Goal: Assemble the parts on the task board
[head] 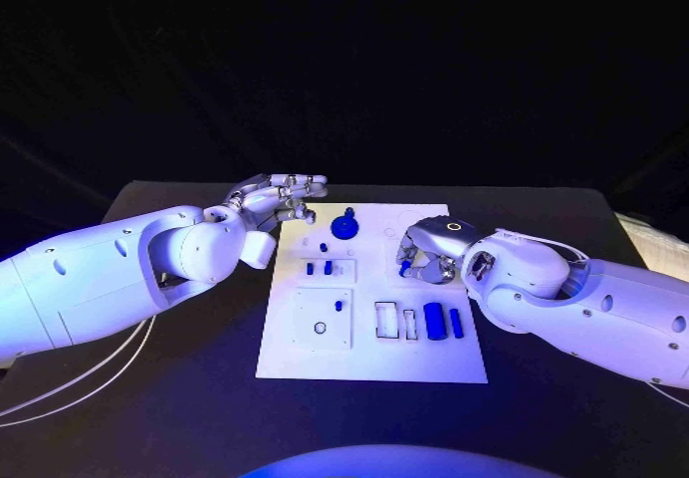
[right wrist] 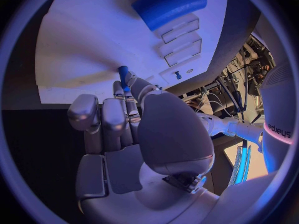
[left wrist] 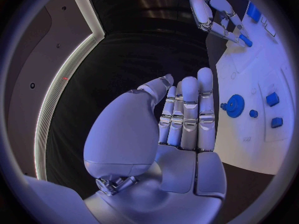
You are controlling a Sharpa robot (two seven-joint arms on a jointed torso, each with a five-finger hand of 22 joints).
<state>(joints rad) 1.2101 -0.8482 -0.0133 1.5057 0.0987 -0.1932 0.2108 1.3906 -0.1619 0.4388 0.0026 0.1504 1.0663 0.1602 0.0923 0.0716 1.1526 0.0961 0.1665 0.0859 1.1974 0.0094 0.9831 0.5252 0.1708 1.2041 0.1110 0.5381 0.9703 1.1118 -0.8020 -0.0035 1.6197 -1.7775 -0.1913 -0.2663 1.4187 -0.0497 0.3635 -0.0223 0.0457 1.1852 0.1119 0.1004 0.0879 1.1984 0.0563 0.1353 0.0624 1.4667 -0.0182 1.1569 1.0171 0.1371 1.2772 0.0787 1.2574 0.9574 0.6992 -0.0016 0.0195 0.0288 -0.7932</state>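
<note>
The white task board [head: 370, 351] lies in the middle of the black table. My right hand [head: 432, 249] hovers over the board's upper right part and pinches a small blue peg [right wrist: 122, 72] at its fingertips; the left wrist view shows the same peg [left wrist: 244, 40] in that hand [left wrist: 211, 9]. My left hand [head: 275, 204] hangs by the board's far left corner with its fingers stretched out and nothing in it. On the board are a round blue knob [head: 344, 227], two small blue pieces [head: 321, 267], a tiny peg [head: 339, 305] and two blue cylinders [head: 442, 321].
Two empty rectangular slots [head: 396, 320] lie left of the cylinders, and an oval hole [head: 319, 327] sits in the lower left plate. Black table [head: 172, 398] surrounds the board. White cables [head: 72, 383] trail under my left arm.
</note>
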